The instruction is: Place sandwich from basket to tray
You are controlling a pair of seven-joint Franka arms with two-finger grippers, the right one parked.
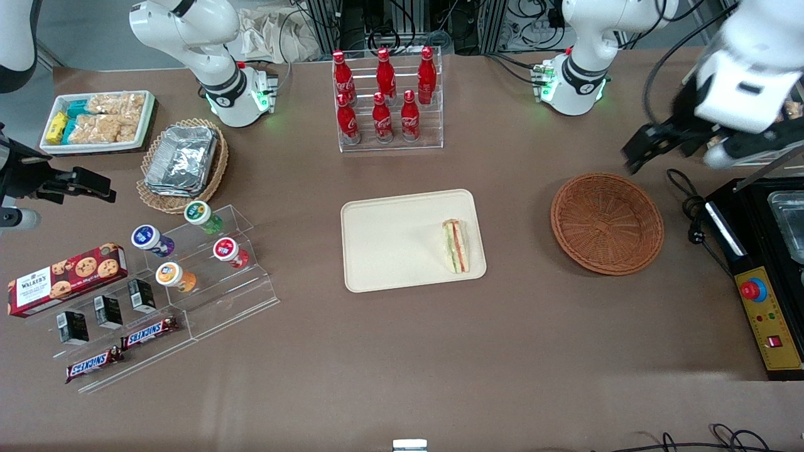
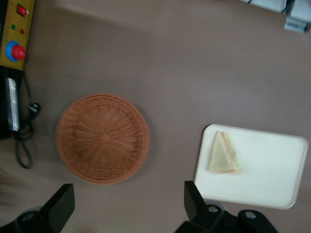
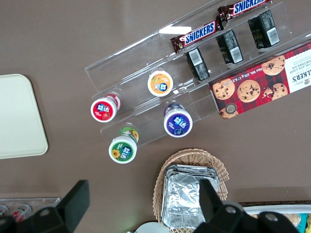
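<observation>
The sandwich (image 1: pixel 456 245) (image 2: pixel 224 154), a white-bread wedge with green and orange filling, lies on the cream tray (image 1: pixel 389 245) (image 2: pixel 272 174), near the tray's edge closest to the basket. The reddish-brown wicker basket (image 1: pixel 607 223) (image 2: pixel 102 138) stands empty beside the tray, toward the working arm's end of the table. My left gripper (image 1: pixel 647 147) (image 2: pixel 127 204) hangs high above the table, farther from the front camera than the basket. It is open, with nothing between its black fingers (image 2: pixel 194 200).
A black machine with a yellow panel and red button (image 1: pixel 763 295) and its cable (image 1: pixel 691 207) sit beside the basket. A rack of cola bottles (image 1: pixel 386 100) stands farther back. Toward the parked arm's end are an acrylic stand of cups and snack bars (image 1: pixel 182 276), a foil-filled tan basket (image 1: pixel 182 163) and a snack tray (image 1: pixel 97 119).
</observation>
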